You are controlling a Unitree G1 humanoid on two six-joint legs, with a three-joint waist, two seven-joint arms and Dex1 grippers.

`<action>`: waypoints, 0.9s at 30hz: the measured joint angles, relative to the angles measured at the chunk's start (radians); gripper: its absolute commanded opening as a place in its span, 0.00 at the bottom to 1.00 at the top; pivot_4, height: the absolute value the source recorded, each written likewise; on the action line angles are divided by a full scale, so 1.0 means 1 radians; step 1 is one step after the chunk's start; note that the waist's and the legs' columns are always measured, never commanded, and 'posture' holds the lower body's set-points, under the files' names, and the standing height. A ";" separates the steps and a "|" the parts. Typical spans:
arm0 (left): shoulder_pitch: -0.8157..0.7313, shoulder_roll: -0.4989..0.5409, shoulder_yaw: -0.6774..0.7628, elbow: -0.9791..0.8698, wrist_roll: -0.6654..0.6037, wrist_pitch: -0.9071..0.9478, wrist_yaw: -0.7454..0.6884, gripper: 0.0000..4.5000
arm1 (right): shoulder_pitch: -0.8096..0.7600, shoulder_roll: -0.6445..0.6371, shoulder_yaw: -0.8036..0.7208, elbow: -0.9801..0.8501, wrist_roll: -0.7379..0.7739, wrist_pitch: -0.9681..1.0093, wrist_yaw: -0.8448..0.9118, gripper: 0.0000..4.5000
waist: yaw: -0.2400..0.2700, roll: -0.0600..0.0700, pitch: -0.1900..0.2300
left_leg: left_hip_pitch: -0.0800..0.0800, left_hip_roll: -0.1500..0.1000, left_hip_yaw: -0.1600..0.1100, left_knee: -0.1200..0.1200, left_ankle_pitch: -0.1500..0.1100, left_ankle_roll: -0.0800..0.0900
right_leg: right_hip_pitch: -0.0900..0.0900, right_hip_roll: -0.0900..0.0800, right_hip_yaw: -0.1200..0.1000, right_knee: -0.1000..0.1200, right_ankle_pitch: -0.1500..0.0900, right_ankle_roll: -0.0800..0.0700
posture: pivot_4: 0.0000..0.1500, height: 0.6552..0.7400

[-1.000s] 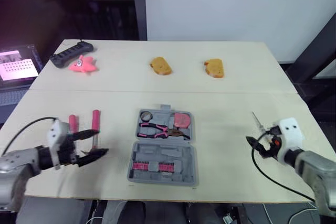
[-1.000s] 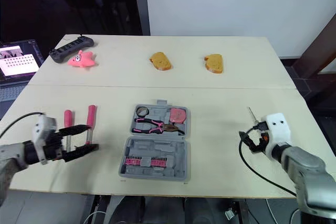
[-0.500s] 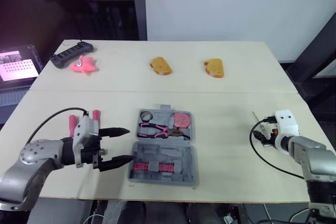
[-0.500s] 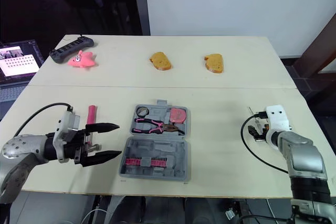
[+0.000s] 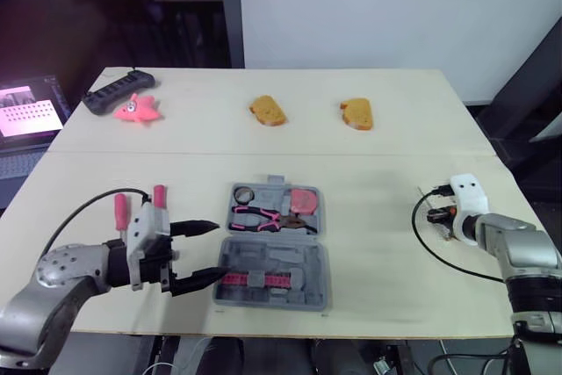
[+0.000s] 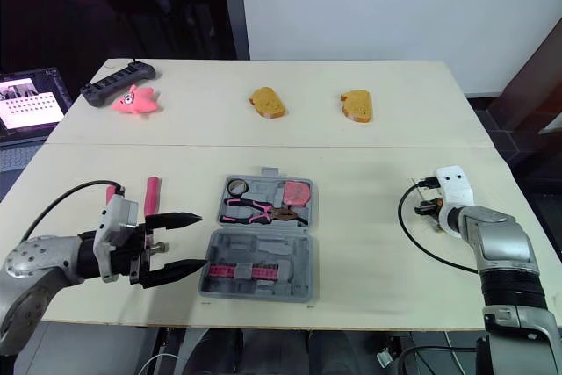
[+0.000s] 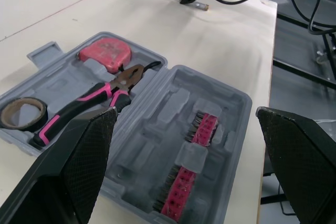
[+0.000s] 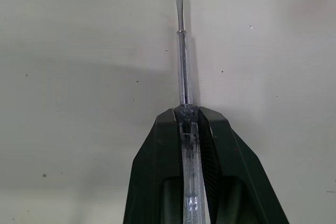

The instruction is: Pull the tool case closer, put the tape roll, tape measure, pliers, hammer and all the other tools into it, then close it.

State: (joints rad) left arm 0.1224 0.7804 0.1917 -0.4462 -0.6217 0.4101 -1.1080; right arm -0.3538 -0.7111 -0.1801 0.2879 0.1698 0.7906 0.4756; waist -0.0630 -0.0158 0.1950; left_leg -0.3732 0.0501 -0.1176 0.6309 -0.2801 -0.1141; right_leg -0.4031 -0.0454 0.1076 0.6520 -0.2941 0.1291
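Far L on the table: two red-handled tools lay side by side outside the case, just behind the L gripper. The L gripper was spread wide, holding nothing, w/ its fingertips aimed at the case's L side and the lower tip close to the front corner.

Centre: tool case lay open flat near the table's front edge, so the pull-closer step looked done. Its rear half held the tape roll, pliers and tape measure. Its front half had a row of pink bits, w/ the other slots empty.

R side: R gripper was clamped tight on a screwdriver w/ a clear handle, the shaft poking out past the fingertips, low over the table and well apart from the case. Couldn't tell if it was lifted off the top.

Progress approx halfway: 3 named items were in. Left to do: the screwdriver, both red-handled tools (one may be the hammer, can't tell), then the lid shut.
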 measured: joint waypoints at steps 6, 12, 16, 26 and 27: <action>-0.004 0.000 -0.014 0.000 0.001 0.000 0.003 1.00 | 0.049 -0.003 0.000 -0.102 0.011 0.055 0.013 0.01 | -0.001 0.000 0.000 | 0.000 0.000 0.000 -0.001 0.000 0.000 | -0.001 0.000 0.000 0.000 0.000 0.000 | 1.00 1.00; -0.017 0.002 -0.016 0.011 0.001 -0.001 0.002 1.00 | 0.126 0.000 -0.052 -0.477 0.120 0.330 0.027 0.01 | -0.005 0.003 0.001 | 0.000 0.000 0.000 -0.001 0.000 0.000 | -0.001 0.000 0.000 0.001 0.000 0.000 | 1.00 1.00; -0.021 0.006 -0.016 0.028 0.001 -0.002 -0.005 1.00 | 0.103 0.187 -0.170 -0.819 0.181 0.689 -0.061 0.01 | -0.004 0.003 0.000 | 0.000 0.001 -0.002 -0.002 0.000 0.000 | -0.002 0.002 -0.001 0.001 0.000 0.000 | 1.00 1.00; -0.060 0.026 -0.016 0.086 0.002 -0.007 -0.059 1.00 | 0.315 0.576 -0.069 -1.181 0.191 0.817 -0.385 0.01 | 0.017 0.003 0.000 | -0.001 0.000 -0.001 -0.001 0.000 -0.001 | -0.003 0.000 0.000 0.000 -0.002 -0.004 | 1.00 1.00; -0.059 0.026 -0.016 0.088 0.002 -0.007 -0.068 1.00 | 0.327 0.596 -0.051 -1.190 0.179 0.817 -0.421 0.01 | 0.017 0.003 0.000 | -0.001 0.000 -0.001 -0.002 0.000 -0.001 | -0.003 0.000 0.000 0.000 -0.002 -0.004 | 1.00 1.00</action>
State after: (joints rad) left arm 0.0629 0.8067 0.1759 -0.3581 -0.6197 0.4035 -1.1762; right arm -0.0269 -0.1155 -0.2315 -0.9017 0.3489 1.6074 0.0550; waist -0.0464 -0.0131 0.1945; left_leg -0.3744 0.0501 -0.1182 0.6293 -0.2798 -0.1147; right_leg -0.4063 -0.0452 0.1074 0.6523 -0.2962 0.1250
